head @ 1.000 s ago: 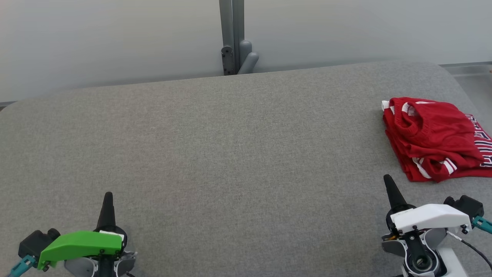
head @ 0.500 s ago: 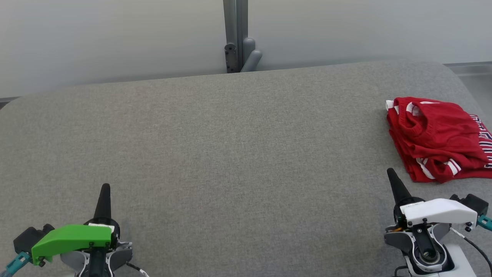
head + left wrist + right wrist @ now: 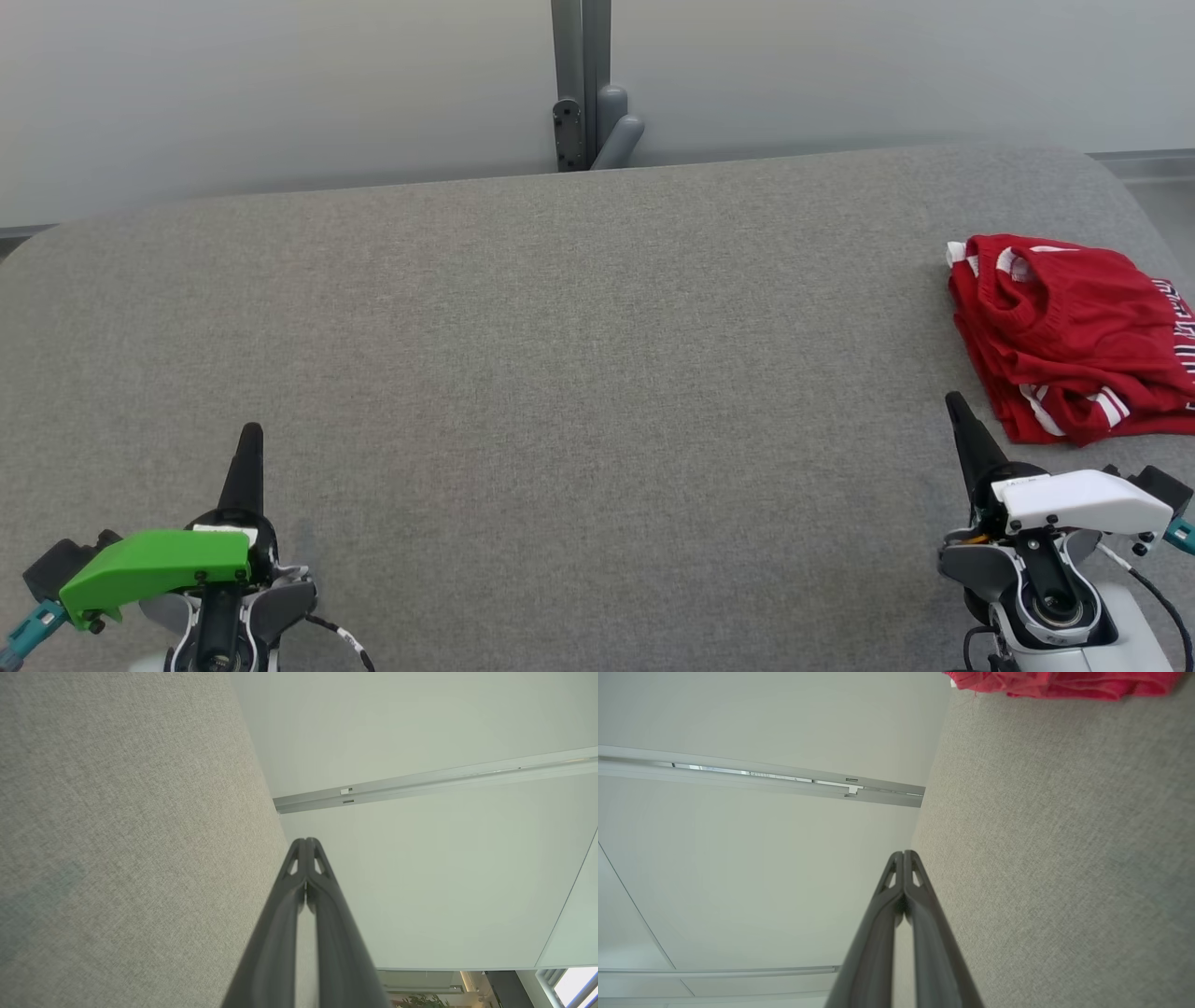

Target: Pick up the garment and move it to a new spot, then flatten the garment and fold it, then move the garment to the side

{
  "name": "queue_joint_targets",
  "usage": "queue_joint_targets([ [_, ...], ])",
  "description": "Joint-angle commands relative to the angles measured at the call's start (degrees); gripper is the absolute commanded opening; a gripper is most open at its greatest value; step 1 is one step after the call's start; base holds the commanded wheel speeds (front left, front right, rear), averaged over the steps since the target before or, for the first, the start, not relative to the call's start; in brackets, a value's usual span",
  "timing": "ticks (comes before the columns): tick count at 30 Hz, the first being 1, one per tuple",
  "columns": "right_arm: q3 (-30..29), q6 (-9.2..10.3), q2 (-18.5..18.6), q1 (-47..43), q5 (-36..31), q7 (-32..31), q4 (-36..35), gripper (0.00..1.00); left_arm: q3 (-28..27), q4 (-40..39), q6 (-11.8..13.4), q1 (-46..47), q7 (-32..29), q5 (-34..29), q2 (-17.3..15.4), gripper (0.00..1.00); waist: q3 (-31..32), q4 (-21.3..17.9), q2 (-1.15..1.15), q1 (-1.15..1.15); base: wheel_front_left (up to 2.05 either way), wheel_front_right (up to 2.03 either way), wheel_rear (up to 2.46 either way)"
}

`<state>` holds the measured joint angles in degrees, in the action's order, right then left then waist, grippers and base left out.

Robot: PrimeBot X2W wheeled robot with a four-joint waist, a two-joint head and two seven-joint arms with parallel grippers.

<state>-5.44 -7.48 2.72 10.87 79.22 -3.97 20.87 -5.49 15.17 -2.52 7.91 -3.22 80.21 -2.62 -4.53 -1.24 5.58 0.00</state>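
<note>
Farthest left, the left gripper (image 3: 249, 439) sits over the single grey table (image 3: 579, 355), fingers clenched together on nothing, well apart from the one folded red garment (image 3: 1064, 327). The right gripper (image 3: 957, 411), second of two, is likewise clenched and empty, just beside the garment's near corner, not touching.
</note>
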Motion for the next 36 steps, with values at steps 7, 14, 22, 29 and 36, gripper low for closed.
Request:
queue_joint_targets([
  [7,-0.81,-0.03,0.4,1.25,4.39,-1.12,-0.56,0.0,-0.69,-1.02,0.01,1.62,-1.19,4.4,-0.37,0.0,-0.25,0.34,0.0,0.0,0.0,0.0,0.0],
  [14,-1.21,-0.03,0.44,1.49,7.05,-1.77,-0.65,0.0,-0.98,-1.34,0.03,2.14,-1.83,6.67,-0.38,0.0,-0.43,0.59,0.0,0.0,0.0,0.0,0.0],
  [22,-1.73,-0.02,0.5,1.9,10.33,-2.65,-0.73,0.0,-1.3,-1.7,0.06,2.61,-2.68,9.59,-0.4,0.0,-0.67,0.93,0.0,0.0,0.0,0.0,0.0],
  [29,-2.11,-0.02,0.53,2.22,12.8,-3.21,-0.81,0.0,-1.52,-2.09,0.09,2.92,-3.24,11.96,-0.42,0.0,-0.87,1.2,0.0,0.0,0.0,0.0,0.0],
  [36,-2.02,-0.02,0.56,2.11,12.7,-3.15,-0.8,0.0,-1.48,-2.07,0.08,2.9,-3.19,11.71,-0.41,0.0,-0.87,1.21,0.0,0.0,0.0,0.0,0.0],
])
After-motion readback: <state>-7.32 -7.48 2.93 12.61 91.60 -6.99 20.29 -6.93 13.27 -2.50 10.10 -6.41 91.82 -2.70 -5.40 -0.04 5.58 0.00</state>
